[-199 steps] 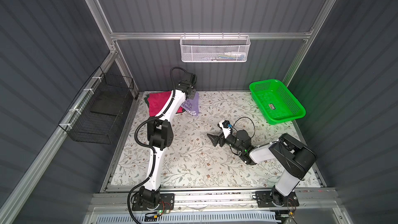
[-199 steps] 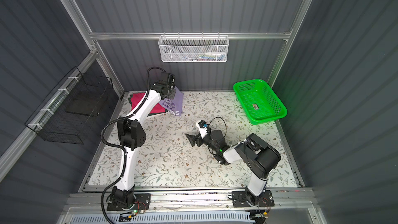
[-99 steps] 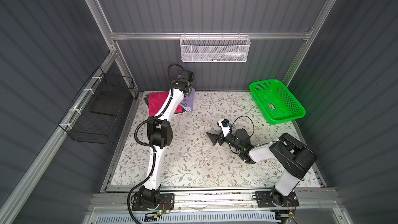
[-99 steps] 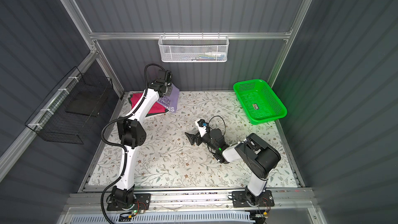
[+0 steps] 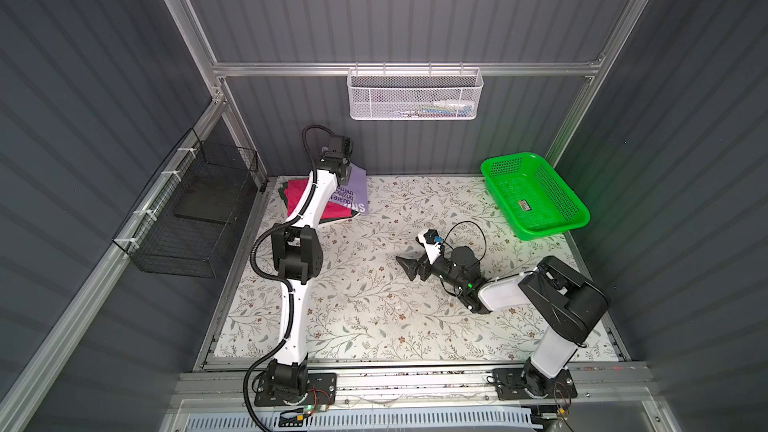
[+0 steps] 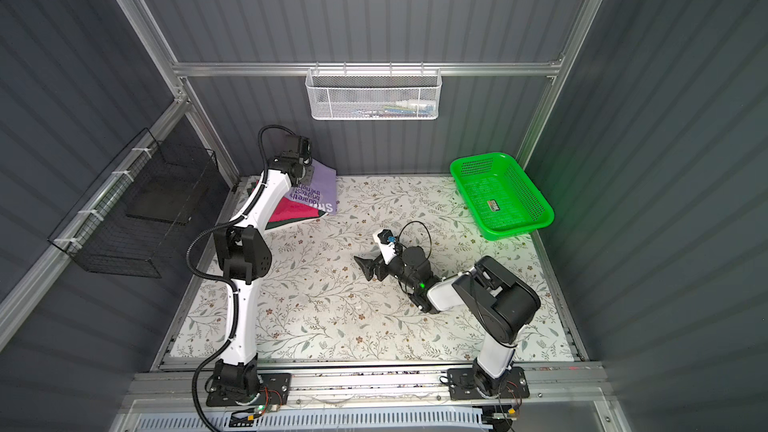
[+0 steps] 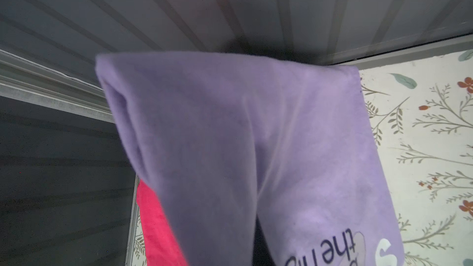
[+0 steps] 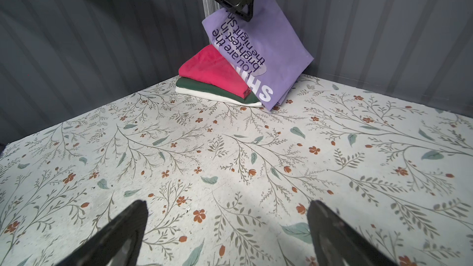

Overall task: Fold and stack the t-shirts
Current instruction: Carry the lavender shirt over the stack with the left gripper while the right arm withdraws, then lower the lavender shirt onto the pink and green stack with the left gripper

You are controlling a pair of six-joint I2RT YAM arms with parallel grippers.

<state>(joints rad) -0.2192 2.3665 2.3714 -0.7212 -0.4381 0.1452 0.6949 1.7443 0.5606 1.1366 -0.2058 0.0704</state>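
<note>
**Holding up the lavender tee (image 8: 268,47) at the back left corner**

Grips the folded tee by its upper edge with the left hand (image 8: 243,12), clamped shut on the cloth. Hangs it tilted above the surface (image 8: 230,149), lettering turned toward the middle, lowest corner reaching down just beside the folded shirts. Shows these stacked top to bottom: magenta tee (image 8: 212,70), dark green tee (image 8: 204,87), white cloth (image 8: 202,93). Rests the right hand (image 5: 409,270) low over mid-surface, spread wide open, gripping nothing.
</note>
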